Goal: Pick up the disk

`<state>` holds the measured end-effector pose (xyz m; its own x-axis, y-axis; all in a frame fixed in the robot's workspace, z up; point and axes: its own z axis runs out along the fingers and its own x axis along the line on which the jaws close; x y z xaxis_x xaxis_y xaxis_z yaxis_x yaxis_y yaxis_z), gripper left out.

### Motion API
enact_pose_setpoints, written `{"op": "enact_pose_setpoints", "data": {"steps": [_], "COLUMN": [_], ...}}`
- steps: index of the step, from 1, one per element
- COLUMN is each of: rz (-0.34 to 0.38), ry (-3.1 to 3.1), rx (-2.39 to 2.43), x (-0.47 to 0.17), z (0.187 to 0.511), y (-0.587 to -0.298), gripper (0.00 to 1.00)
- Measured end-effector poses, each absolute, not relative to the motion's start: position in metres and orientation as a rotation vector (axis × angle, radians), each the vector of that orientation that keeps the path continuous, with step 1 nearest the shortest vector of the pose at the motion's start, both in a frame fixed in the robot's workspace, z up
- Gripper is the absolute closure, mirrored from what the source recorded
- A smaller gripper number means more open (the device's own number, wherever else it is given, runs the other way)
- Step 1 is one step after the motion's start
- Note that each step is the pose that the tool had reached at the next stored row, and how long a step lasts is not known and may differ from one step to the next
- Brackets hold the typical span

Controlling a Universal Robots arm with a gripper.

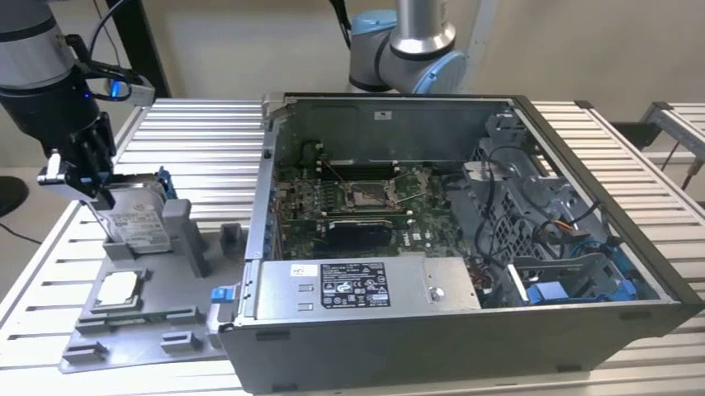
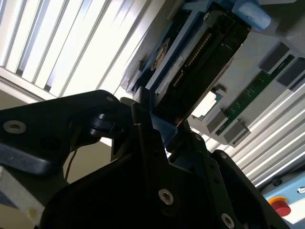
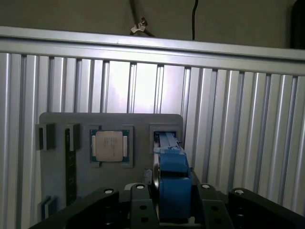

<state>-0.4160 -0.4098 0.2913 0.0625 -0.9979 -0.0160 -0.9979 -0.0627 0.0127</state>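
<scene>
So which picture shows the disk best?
The exterior view: the disk stands in its grey holder, label face showing. The first wrist view sees it edge-on, mostly its blue frame. The second wrist view shows its connector edge.

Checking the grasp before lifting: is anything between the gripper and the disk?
Nothing visible is. The gripper has its jaws against the disk on both sides of its blue frame; the disk stands upright in the grey holder.

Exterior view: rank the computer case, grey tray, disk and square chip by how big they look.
Largest: computer case, by far.
Second: grey tray.
Third: disk, standing upright on the tray.
Smallest: square chip, lying flat on the tray.
</scene>
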Motion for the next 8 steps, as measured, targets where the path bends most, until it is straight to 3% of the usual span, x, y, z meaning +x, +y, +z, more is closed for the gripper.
{"op": "enact_pose_setpoints", "data": {"steps": [8], "rz": [0.030], "ry": [2.151], "rx": [-2.290], "x": [-0.4160], "z": [0.2913], "y": [-0.4097], "gripper": [1.00]}}
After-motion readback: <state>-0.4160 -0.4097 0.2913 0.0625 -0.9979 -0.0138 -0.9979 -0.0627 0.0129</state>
